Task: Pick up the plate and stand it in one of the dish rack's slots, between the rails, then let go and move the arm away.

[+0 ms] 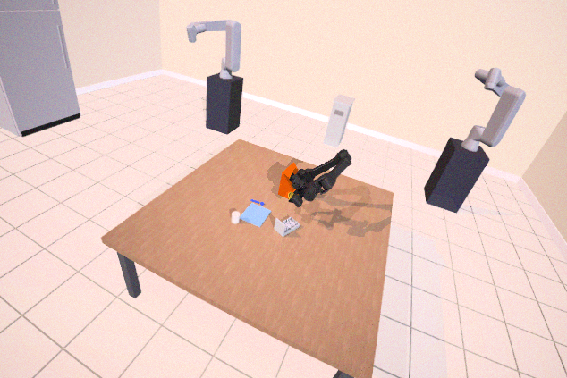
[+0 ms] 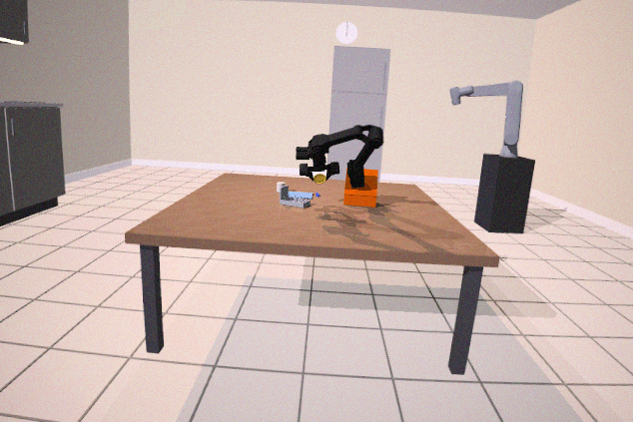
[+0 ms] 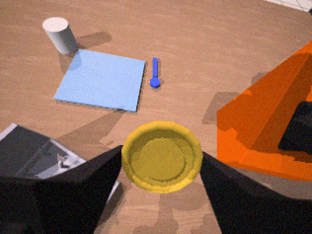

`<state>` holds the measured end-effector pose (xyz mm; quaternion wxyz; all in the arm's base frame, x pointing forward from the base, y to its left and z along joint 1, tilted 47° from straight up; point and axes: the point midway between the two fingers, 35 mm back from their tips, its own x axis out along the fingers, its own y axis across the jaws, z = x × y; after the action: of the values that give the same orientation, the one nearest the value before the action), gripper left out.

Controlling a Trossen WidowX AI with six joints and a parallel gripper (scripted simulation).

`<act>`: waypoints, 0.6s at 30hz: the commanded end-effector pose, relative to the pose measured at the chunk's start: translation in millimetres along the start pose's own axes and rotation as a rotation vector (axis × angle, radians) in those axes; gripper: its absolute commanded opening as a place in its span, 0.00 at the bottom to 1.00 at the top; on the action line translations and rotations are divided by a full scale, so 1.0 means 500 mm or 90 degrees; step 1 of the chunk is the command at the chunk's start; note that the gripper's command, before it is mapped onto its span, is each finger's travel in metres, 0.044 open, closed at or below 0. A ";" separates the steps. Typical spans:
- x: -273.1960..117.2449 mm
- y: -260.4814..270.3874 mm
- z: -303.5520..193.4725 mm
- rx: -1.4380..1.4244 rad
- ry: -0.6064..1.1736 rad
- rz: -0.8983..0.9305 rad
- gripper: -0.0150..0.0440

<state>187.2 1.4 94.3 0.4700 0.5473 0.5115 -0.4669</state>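
A small round yellow plate is held above the table by its two opposite edges. My gripper is shut on it, one finger at each side. In the exterior view the plate is tilted, its face partly turned to that camera. The grey dish rack, with a raised panel at one end and small rails inside, stands on the table. The plate is clear of it. In the wrist view my left finger hides part of the rack, and its slots are hard to make out.
A light blue square lies near the rack. A blue spoon-like piece and a white cylinder are beside it. A large orange object stands close to the arm.
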 end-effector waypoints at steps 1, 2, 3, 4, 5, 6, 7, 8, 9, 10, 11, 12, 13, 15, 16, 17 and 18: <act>0.014 0.003 0.003 -0.030 -0.049 0.018 0.25; 0.017 0.005 0.003 -0.038 -0.060 0.022 0.25; 0.019 0.006 0.003 -0.046 -0.071 0.027 0.25; 0.022 0.008 0.003 -0.053 -0.082 0.032 0.25; 0.025 0.010 0.003 -0.061 -0.093 0.037 0.25; 0.027 0.011 0.003 -0.068 -0.104 0.042 0.25; 0.030 0.013 0.002 -0.076 -0.114 0.047 0.25; 0.032 0.015 0.002 -0.083 -0.125 0.053 0.25; 0.034 0.017 0.002 -0.090 -0.135 0.059 0.25; 0.036 0.019 0.001 -0.097 -0.145 0.065 0.25; 0.038 0.021 0.001 -0.104 -0.156 0.071 0.25; 0.040 0.023 0.000 -0.111 -0.166 0.077 0.25; 0.041 0.025 -0.001 -0.118 -0.176 0.084 0.25; 0.044 0.029 -0.002 -0.132 -0.195 0.098 0.25; 0.046 0.031 -0.003 -0.138 -0.205 0.105 0.25; 0.047 0.033 -0.005 -0.145 -0.214 0.112 0.25; 0.048 0.035 -0.006 -0.151 -0.223 0.120 0.25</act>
<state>203.4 5.7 73.1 0.6289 0.4549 0.4404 -0.4513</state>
